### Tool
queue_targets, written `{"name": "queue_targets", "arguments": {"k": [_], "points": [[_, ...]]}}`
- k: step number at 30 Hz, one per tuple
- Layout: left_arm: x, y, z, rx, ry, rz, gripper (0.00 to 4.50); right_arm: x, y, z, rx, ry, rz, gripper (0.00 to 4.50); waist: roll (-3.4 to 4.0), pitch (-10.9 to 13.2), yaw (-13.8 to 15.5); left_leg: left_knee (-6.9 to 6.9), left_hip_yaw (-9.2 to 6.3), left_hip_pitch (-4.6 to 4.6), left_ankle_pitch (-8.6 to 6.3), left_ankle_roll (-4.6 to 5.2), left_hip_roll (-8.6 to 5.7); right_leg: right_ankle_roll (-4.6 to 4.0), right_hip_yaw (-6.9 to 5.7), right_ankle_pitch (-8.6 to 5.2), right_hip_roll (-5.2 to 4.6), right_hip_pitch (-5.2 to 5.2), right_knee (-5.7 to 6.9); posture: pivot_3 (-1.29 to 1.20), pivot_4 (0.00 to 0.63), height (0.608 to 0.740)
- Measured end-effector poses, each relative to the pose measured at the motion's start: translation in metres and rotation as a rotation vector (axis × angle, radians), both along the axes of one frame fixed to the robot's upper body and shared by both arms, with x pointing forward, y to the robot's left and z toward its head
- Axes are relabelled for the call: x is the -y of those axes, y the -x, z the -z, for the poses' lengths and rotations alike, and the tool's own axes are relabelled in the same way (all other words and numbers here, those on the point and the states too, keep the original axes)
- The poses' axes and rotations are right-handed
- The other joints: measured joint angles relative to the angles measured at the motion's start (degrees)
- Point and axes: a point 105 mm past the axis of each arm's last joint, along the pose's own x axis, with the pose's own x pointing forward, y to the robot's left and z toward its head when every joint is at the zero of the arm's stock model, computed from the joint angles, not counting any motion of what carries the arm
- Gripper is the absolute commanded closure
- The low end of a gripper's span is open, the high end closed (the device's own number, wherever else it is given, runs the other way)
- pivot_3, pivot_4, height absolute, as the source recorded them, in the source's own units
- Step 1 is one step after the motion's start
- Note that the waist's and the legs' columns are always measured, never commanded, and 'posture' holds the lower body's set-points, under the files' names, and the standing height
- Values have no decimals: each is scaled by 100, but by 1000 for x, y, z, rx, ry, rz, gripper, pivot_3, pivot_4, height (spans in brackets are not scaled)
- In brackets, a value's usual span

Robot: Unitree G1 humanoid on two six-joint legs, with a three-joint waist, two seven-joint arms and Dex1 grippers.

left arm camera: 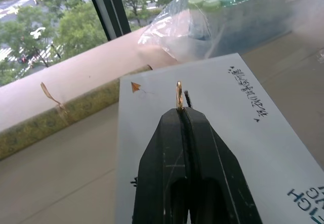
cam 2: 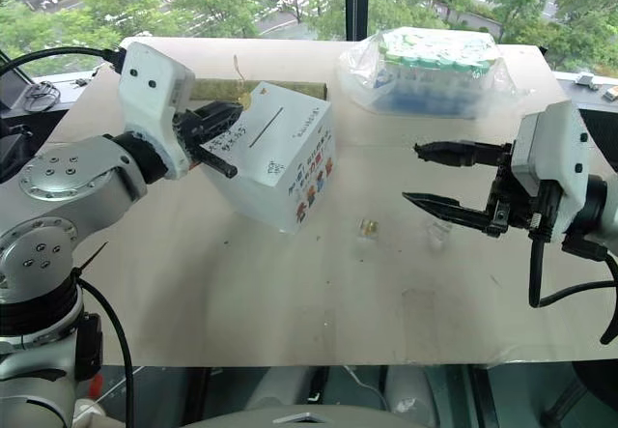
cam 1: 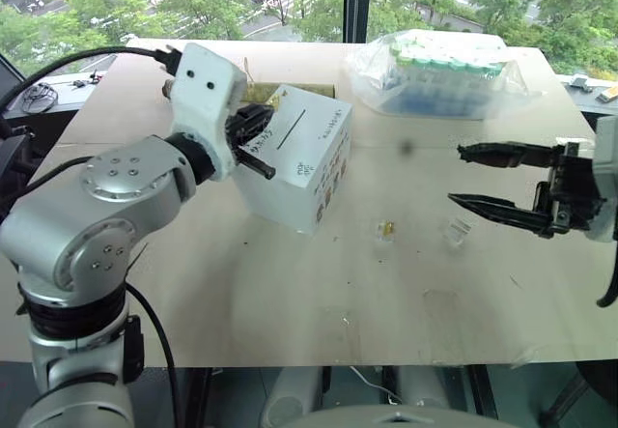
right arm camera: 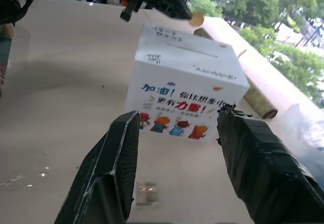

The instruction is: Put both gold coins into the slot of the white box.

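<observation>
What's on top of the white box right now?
Black handwriting and the slot on the white box. The left tool holds a gold coin edge-on above it. The box's inside is hidden.

Clear bag of green-capped tubes [cam 1: 439,72] at table's [cam 1: 290,293] far edge, small clear holder [cam 1: 456,230] nearer

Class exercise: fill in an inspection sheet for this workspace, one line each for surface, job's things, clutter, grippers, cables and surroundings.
Surface: tan table, lightly scuffed.
Job's things: white box tilted, slot on top; one gold coin pinched edge-on above the box; second gold coin in a small clear holder on the table.
Clutter: bag of green-capped tubes; clear plastic holder; yellowish roll behind the box.
Grippers: left gripper shut on a coin; right gripper open, empty, off the table.
Cables: black cable to the left wrist.
Surroundings: window, trees outside.
</observation>
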Motion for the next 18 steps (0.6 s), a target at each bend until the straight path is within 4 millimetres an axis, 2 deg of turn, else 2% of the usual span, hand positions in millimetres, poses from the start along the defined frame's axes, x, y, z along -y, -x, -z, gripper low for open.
{"name": "queue_targets", "arguments": {"k": [6, 10, 18], "points": [[9, -1, 5, -75, 18, -3, 4500, 3, -3, -22, 43, 3, -12, 1901, -1, 1, -3, 0, 1, 0, 0, 0, 0, 0, 1, 0, -1, 0, 0, 0, 150, 740], [9, -1, 12, -120, 4, -28, 4500, 4, -3, -22, 30, -7, -18, 1901, -2, 2, -1, 0, 2, -2, 0, 0, 0, 0, 1, 0, -3, -1, 0, 0, 150, 740], [6, -7, 6, -104, 0, -85, 4500, 3, -3, -23, 26, -12, -25, 1901, -3, 2, 3, 1, 5, -2, 0, -1, 0, 0, 2, 0, -3, -2, 0, 0, 150, 740]]}}
